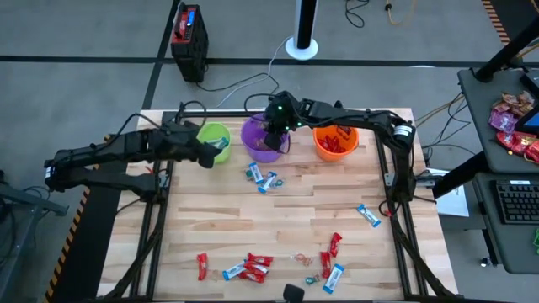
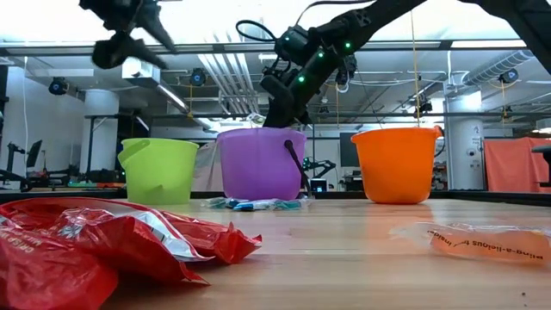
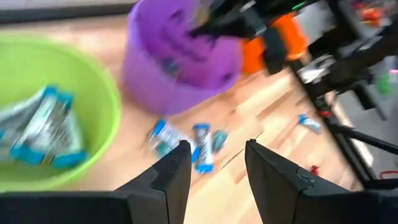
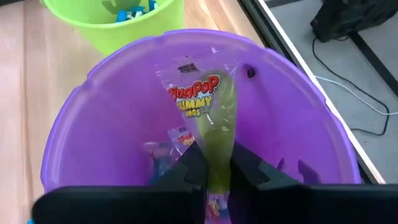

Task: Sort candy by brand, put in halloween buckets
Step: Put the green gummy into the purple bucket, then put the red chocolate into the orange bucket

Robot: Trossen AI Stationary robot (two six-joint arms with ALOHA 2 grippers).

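Note:
Three halloween buckets stand in a row at the table's far side: lime green (image 1: 215, 139), purple (image 1: 263, 139) and orange (image 1: 335, 141). My right gripper (image 4: 219, 168) hangs over the purple bucket (image 4: 99, 124), shut on a clear greenish candy packet (image 4: 208, 102). My left gripper (image 3: 217, 162) stands open and empty above the table beside the green bucket (image 3: 93, 93), which holds blue-and-white candy (image 3: 43, 127). Red candy fills the orange bucket. Loose candy (image 1: 253, 268) lies toward the near edge. My right gripper pinches the packet's greenish stretch (image 4: 219, 146) between its two fingers (image 4: 193, 168), toward one end of the packet. The fingers come slanting down from the table's right. The packet's printed end reaches ahead of the fingers, inside the purple bucket's mouth and clear of its floor.
Some blue-and-white candies (image 1: 263, 177) lie just in front of the purple bucket, and one more (image 1: 368, 216) lies toward the right edge. Red wrappers (image 2: 86, 250) and a clear orange packet (image 2: 482, 241) lie close to the low camera. A heap of candy bags (image 1: 514, 126) sits off the table at right.

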